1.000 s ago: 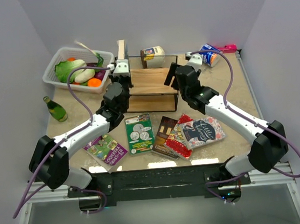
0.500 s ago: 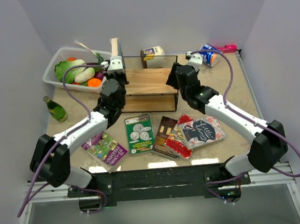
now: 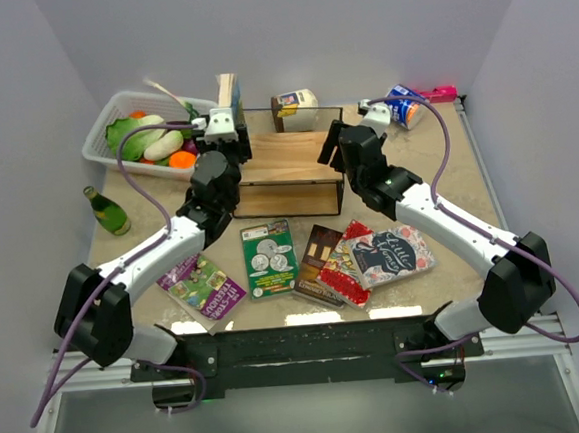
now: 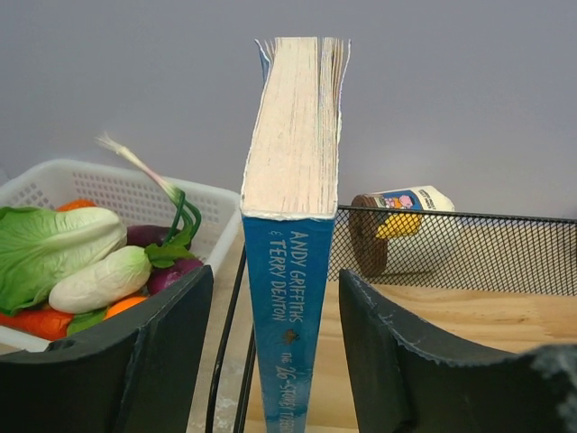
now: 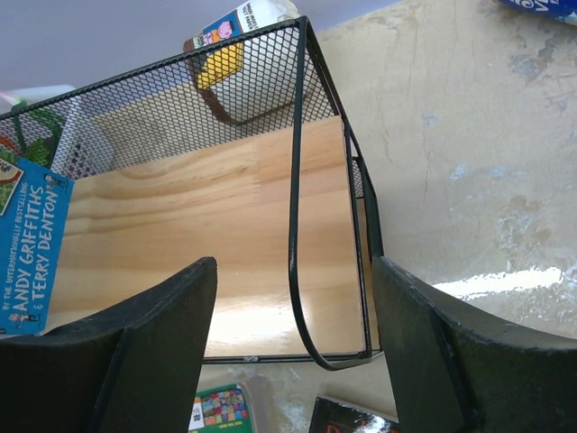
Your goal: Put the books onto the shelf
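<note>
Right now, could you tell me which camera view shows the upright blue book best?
Left wrist: the blue book fills the centre, spine lettering and page edges clear. Top external shows the book small, edge-on; right wrist catches only a cover corner.

Plain pale grey walls [image 3: 285, 26] close in a mottled beige counter [image 3: 467, 177] on three sides, evenly lit.

Left hand [image 4: 275, 275] agape; right hand [image 5: 296, 263] likewise

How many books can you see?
6: a blue book standing at the shelf's left end, and five flat on the table: purple-and-green, green, brown, red, pink-and-white with a dark centre. More may hide underneath.
</note>
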